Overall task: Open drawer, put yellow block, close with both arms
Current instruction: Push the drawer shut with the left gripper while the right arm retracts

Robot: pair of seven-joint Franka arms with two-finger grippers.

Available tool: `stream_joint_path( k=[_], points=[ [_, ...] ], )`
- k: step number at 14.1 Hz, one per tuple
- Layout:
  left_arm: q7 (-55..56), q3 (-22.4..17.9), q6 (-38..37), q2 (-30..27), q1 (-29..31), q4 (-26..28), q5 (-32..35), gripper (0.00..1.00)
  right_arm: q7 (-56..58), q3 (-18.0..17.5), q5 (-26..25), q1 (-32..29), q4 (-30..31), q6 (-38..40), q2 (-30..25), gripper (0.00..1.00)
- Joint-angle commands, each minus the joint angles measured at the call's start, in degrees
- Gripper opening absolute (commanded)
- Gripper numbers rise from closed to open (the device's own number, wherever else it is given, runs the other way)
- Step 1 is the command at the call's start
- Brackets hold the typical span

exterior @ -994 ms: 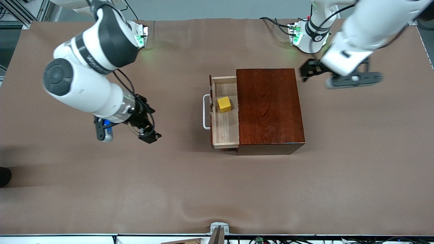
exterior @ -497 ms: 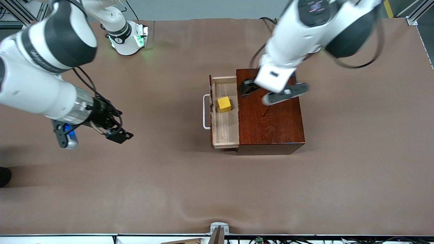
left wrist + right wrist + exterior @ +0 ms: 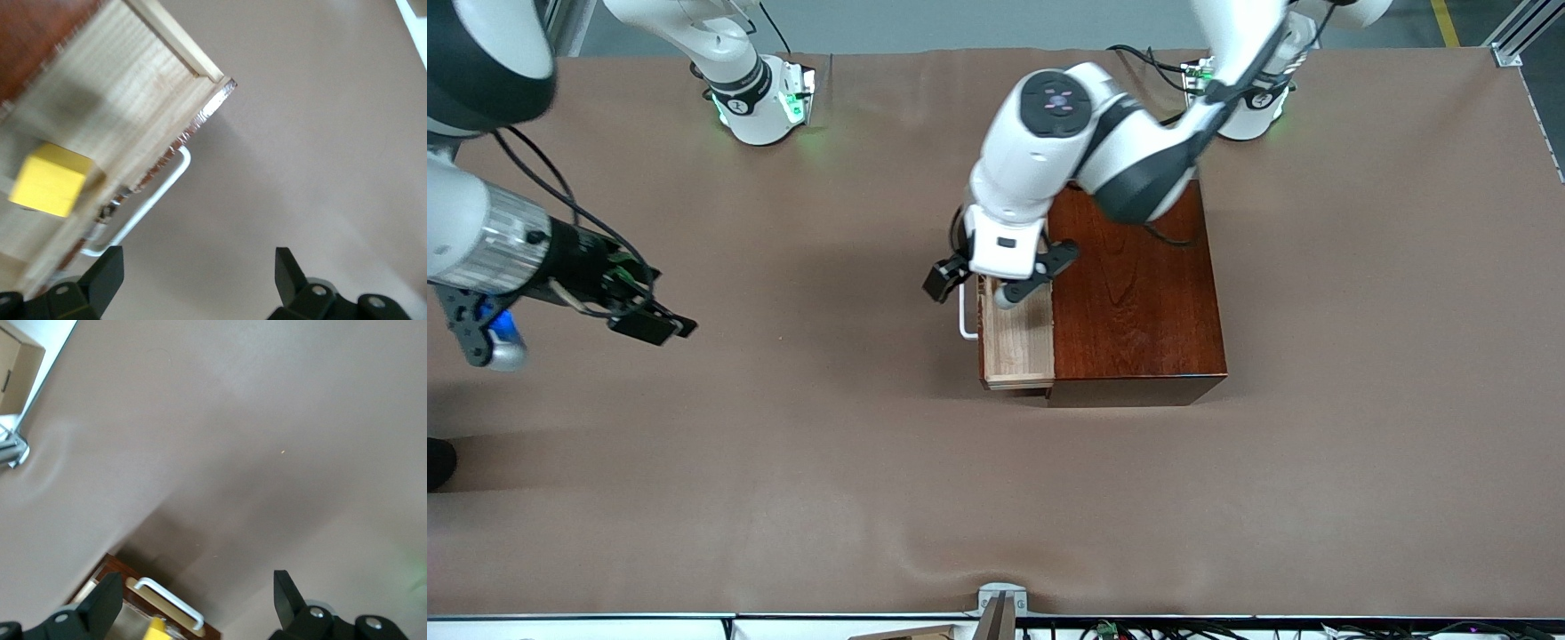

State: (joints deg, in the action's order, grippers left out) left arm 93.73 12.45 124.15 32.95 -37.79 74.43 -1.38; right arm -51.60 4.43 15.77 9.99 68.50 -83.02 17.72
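The worktop (image 3: 694,498) is covered in a plain brown sheet. I see no words or labels on it.

The box (image 3: 1138,302) is dark red wood and shiny. It looks heavy and hard, so it should stay put when something pushes on it. Its smooth top may be slippery. It has no name or sticker that I can read.

The drawer (image 3: 1016,342) sticks out of the box toward the right arm's end of the worktop. It is pale wood inside and looks stiff and light. It should slide in with a gentle push. The best place to push is its flat front or the handle (image 3: 964,322). The handle is a thin white bar, hard and smooth, so a pincer could slip on it.

The left pincer (image 3: 996,277) hangs over the open drawer, near the handle. In the left wrist view its two fingers stand wide apart and hold nothing.

The right pincer (image 3: 649,322) is over bare worktop, well apart from the box. Its fingers are wide too, and empty. There is some writing on that arm, but it is too blurry to read.

The block (image 3: 48,179) is small and yellow. It lies in the drawer, flat on the floor of it. It looks hard and light, and easy to pinch by two flat sides. Nothing is written on it
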Motion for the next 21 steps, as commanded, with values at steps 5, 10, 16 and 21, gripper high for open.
stream_joint_path(
  k=[5, 10, 16, 21],
  points=[
    [21.21, -13.59, 9.08, 11.07, -15.64, -5.88, 1.03, 1.00, 24.85, -1.09, -9.08, -4.09, 1.37, 5.41, -6.20, 1.00],
    [29.75, -16.84, 11.03, 16.27, -18.98, -5.44, 1.21, 1.00, 42.78, -1.17, -14.52, -6.39, 3.03, 7.08, -8.39, 1.00],
    [29.85, -18.16, 5.16, 15.83, -18.63, -4.56, 1.21, 1.00, 52.12, -1.09, -14.98, -7.80, 17.15, 3.49, -18.13, 1.00],
    [29.76, -18.78, -1.43, 15.48, -18.37, -4.56, 2.17, 1.00, 53.35, -1.17, -17.17, -7.80, 22.57, -0.91, -22.91, 1.00]
  ],
)
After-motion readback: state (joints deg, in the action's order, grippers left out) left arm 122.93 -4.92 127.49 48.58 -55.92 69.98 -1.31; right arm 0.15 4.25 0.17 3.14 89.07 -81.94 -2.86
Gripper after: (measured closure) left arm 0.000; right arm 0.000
